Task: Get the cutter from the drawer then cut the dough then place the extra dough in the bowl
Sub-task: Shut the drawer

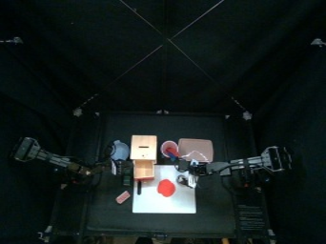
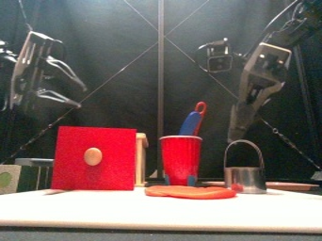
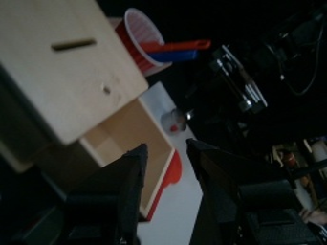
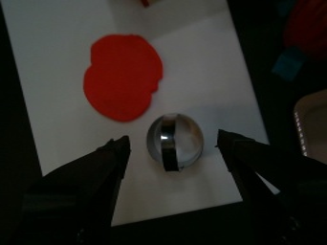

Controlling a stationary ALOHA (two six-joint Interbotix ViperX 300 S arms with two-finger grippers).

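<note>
Hovering wide open and empty, the right gripper (image 4: 173, 141) is directly above the cutter (image 4: 175, 145) on the white board (image 4: 205, 67).

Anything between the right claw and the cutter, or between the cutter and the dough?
Nothing visible. The cutter stands on the white board below the open right claw, and only bare board lies between it and the red dough.

No readable text, labels or numbers.

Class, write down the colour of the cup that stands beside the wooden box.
Red. The cup shows best in the front view.
</note>
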